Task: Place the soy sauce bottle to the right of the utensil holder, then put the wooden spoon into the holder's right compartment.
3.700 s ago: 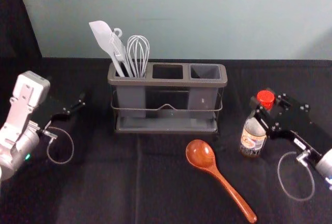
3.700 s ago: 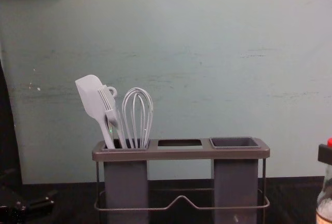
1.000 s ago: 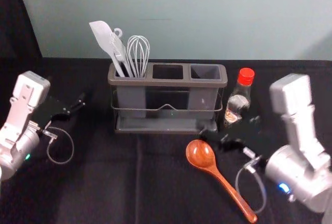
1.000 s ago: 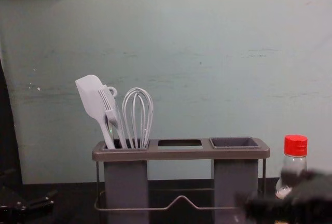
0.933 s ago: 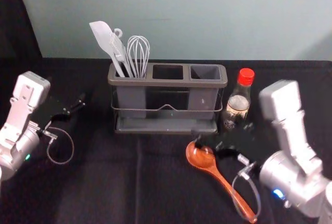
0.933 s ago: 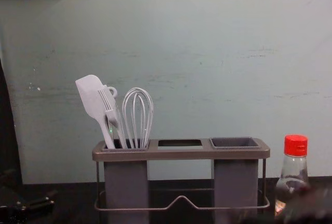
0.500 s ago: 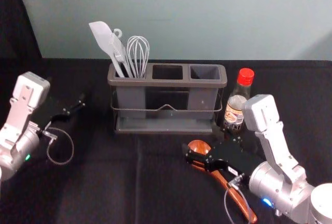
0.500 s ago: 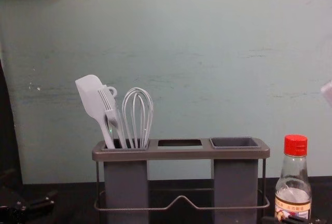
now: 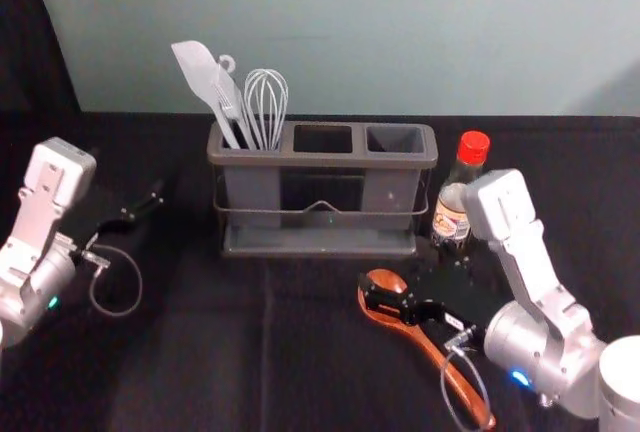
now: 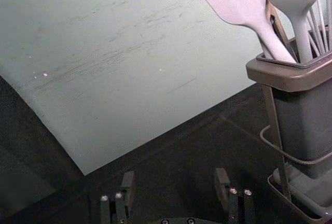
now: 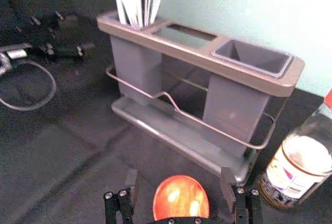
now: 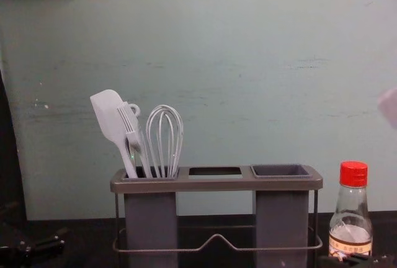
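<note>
Straddling spoon bowl, R tool w/ fingers apart; L tool, also apart, L of holder.

- Left arm: silvery-grey, rounded barrel with a small green light
- Boxy white housing with rounded corners, on a pale, flat bracket
- Left pincer: black and angular, its blocky fingers dotted with silvery screw heads
- Thin grey cable, looped
- Right arm: the same silvery barrel, with a bright blue light and a white rounded section
- White, rounded-corner box and pale bracket
- Right pincer: matt black, screw-studded, a small white marking behind
- Another grey cable loop
</note>
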